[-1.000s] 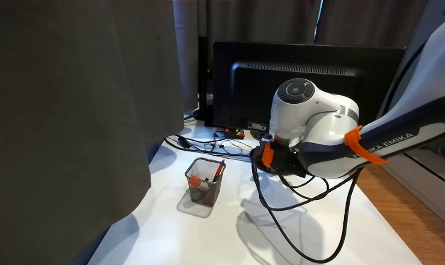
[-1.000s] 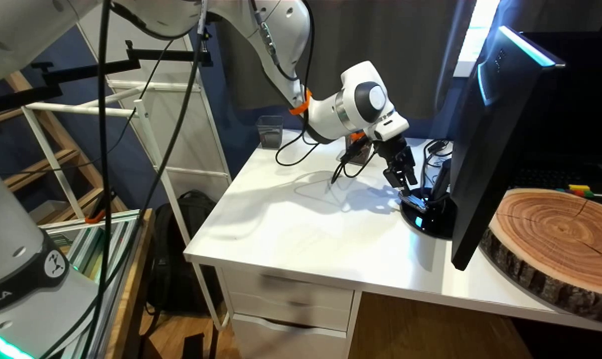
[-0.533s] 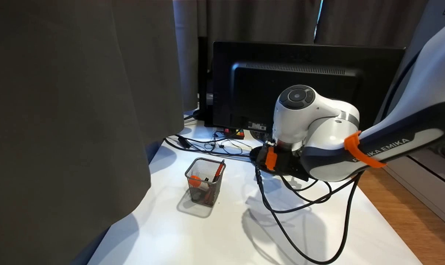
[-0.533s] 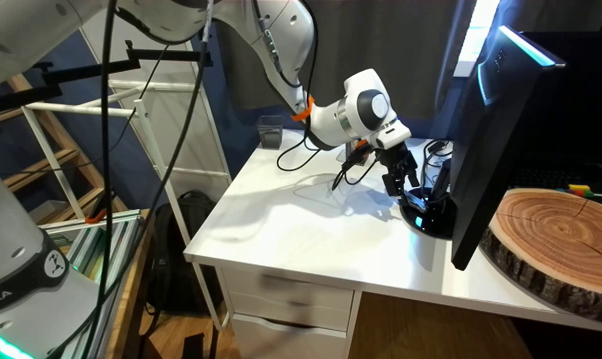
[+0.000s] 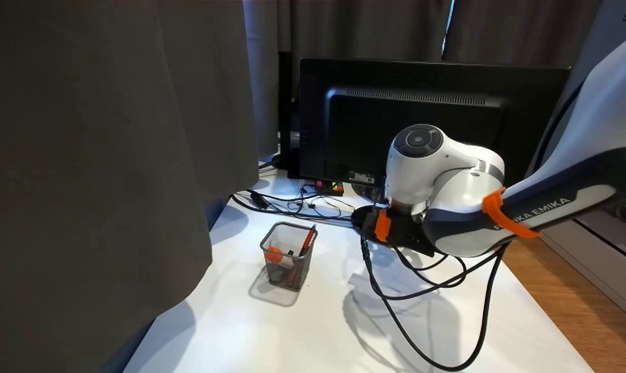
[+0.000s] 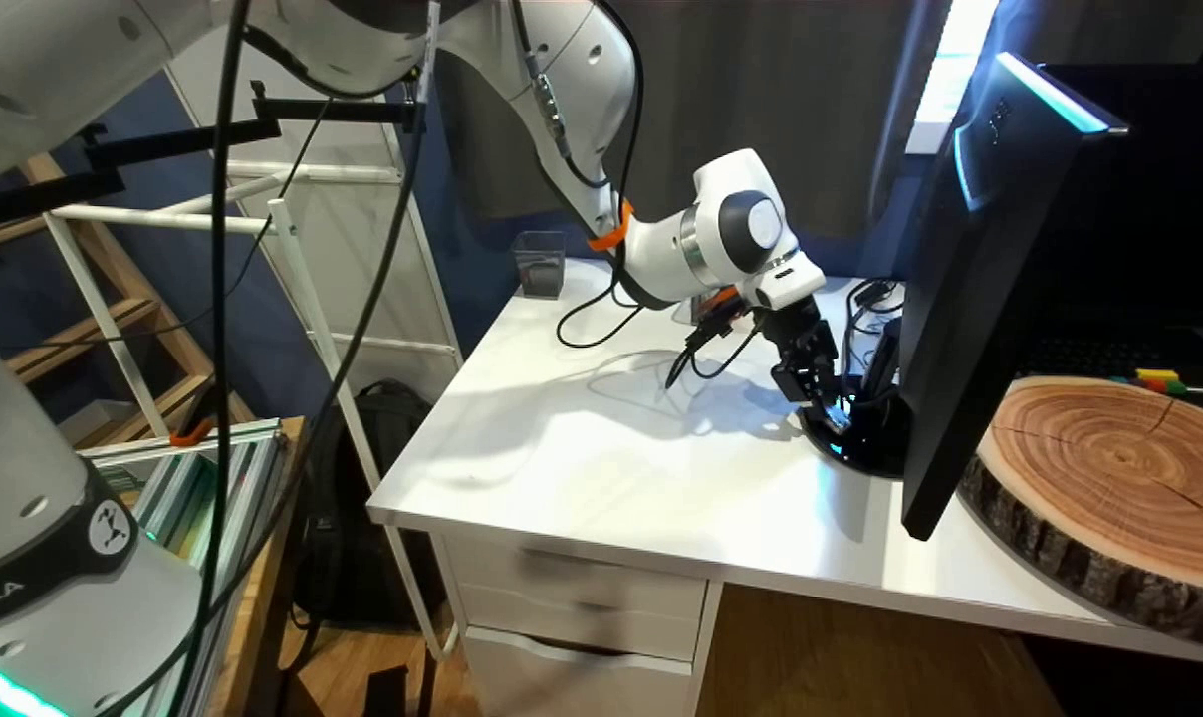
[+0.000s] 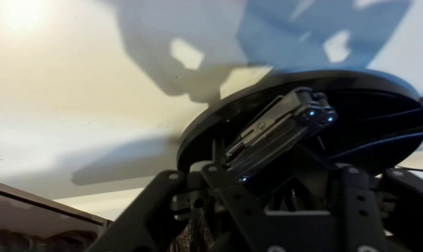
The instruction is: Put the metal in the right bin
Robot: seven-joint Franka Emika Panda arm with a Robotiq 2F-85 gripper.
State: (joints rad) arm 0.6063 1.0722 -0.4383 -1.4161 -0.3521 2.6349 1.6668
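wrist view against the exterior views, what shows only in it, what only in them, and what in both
Only the wrist view gives a clear close-up of the metal tool: its long grooved body and rounded, glinting end; it is hard to make out from outside.

Only the exterior views show the white arm, the grey curtain and a mesh cup with an orange item inside.

Both share the gripper, the black monitor base and the white desk.

White desk point(image 6: 582, 468) | blue wall point(image 6: 479, 289) | dark curtains point(image 5: 365, 26) | wooden floor point(image 5: 577, 274) | bright window point(image 6: 954, 70)
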